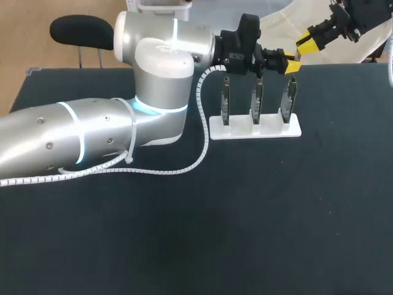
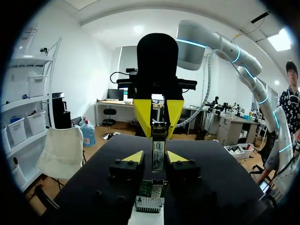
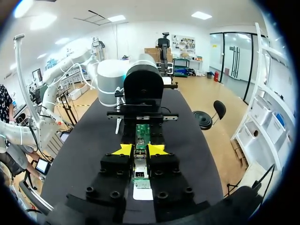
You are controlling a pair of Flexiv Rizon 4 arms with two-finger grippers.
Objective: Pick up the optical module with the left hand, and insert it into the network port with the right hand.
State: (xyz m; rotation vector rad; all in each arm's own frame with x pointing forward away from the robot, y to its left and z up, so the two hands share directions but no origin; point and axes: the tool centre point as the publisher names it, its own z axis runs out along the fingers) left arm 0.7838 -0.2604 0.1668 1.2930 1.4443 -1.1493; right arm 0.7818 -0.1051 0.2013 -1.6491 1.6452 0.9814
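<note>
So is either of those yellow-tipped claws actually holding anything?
Yes: the right gripper pinches the optical module by one end. The other end sits at the left gripper; whether that one grips too cannot be told.

A slim silver module sits between the yellow-tipped fingers of the left end effector, which flank it with a small gap on each side. Facing it, the right end effector clamps the module's far end. A green circuit board sits just beneath, over the dark surface.
</note>
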